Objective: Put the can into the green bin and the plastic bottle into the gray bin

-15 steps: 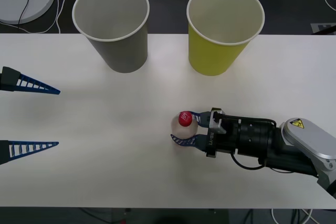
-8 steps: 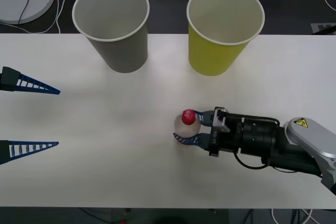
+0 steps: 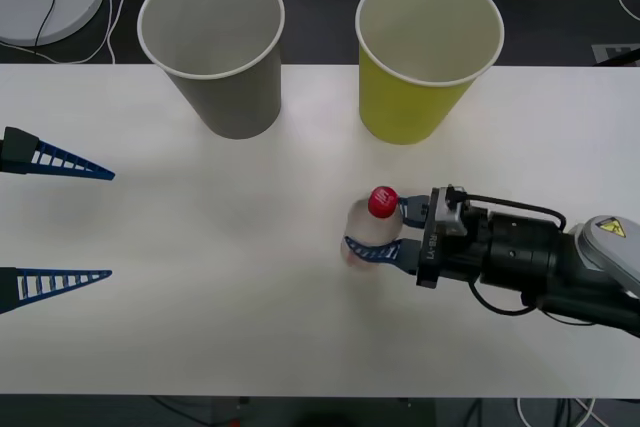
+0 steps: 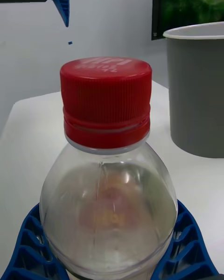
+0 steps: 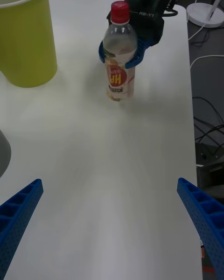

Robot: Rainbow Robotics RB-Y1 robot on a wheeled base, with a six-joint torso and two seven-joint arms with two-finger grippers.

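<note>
With the right gripper (image 3: 378, 228) clamped around the bottle (image 5: 120, 58) near mid-table and the left gripper (image 3: 108, 224) open at the table's left, it should lift straight, keep upright, then clear the gray bin's (image 3: 215, 47) rim.

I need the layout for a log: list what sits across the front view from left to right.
left gripper → gray bin → plastic bottle in the right gripper → green bin
</note>
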